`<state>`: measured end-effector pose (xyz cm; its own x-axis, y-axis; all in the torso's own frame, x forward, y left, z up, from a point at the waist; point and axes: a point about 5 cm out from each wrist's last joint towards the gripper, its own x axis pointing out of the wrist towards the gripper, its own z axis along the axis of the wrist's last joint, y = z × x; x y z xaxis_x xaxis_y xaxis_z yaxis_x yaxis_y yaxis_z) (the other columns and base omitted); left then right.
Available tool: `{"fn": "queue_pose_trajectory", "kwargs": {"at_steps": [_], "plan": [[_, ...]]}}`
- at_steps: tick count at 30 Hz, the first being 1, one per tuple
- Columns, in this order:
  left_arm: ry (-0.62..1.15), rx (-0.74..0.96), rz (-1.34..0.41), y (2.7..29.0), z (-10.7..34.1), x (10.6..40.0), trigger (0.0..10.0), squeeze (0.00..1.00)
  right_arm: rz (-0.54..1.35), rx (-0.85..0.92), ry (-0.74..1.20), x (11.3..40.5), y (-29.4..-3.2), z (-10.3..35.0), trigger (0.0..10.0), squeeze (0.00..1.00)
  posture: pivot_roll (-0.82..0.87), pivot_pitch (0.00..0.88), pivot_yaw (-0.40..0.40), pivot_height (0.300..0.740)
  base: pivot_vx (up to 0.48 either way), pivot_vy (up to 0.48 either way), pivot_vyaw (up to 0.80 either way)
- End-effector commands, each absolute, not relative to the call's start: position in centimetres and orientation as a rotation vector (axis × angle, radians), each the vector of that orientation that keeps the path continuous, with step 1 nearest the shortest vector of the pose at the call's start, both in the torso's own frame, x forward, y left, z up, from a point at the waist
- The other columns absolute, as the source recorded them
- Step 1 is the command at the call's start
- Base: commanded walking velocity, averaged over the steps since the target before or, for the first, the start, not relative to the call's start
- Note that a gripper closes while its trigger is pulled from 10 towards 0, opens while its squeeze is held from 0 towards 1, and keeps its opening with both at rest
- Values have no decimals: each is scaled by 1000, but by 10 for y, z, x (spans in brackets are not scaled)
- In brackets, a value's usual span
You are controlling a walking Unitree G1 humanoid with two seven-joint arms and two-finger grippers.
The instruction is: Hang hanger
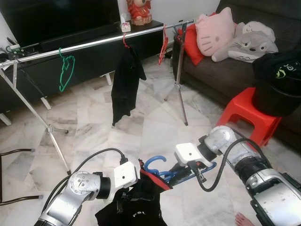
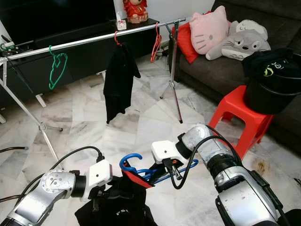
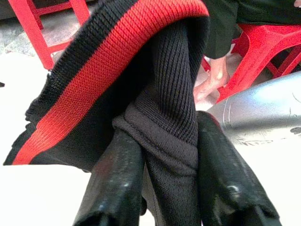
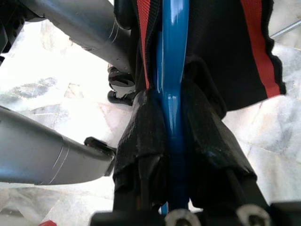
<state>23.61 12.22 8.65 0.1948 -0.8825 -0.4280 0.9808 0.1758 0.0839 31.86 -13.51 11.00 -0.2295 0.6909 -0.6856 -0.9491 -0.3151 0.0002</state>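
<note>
Left hand (image 3: pixel 160 160) pinches garment (image 3: pixel 141 70); right hand (image 4: pixel 174 141) clamps hanger (image 4: pixel 171 56).

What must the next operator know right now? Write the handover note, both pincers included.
Left pincer: shut on the black garment, by its red-striped collar.
Right pincer: shut on the blue hanger, which is partly inside the garment; its hook is free.
Clothes rail stands ahead, carrying a green hanger, a hung black shirt and a red hanger.
Done: garment and hanger gripped.
Left: finish dressing the hanger, then hook it on the rail.
</note>
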Motion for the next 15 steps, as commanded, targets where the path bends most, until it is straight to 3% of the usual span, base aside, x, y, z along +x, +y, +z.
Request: {"fn": "queue_pose_trajectory", "kwargs": {"at_steps": [1,15], "plan": [[264,410,-1357,121,96,240,10000,1000,1801,-712,490,318,-129,109,0,0,-176,3,39,732,0,0,0],[260,439,-1340,130,104,243,10000,1000,1708,-666,478,317,-135,101,0,0,-167,6,39,732,0,0,0]]}}
